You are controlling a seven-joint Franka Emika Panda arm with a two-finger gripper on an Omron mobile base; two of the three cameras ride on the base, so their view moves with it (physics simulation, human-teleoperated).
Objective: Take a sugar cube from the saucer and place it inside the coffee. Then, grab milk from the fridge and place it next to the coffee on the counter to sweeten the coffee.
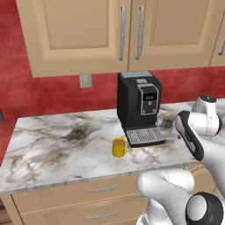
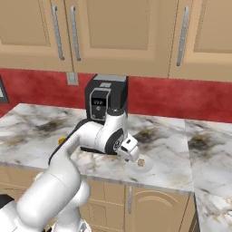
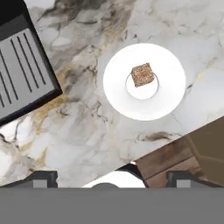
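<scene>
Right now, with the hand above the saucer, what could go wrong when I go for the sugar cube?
1. The sugar cube is small and lies near the saucer's center; the open gripper could nudge it away rather than catch it.
2. The saucer sits near the counter edge, so a push might slide it off.
3. The coffee stands beyond the coffee machine's tray; the carry could clip the machine.

The coffee machine [image 1: 139, 107] display shows small marks, too blurred to read.
</scene>
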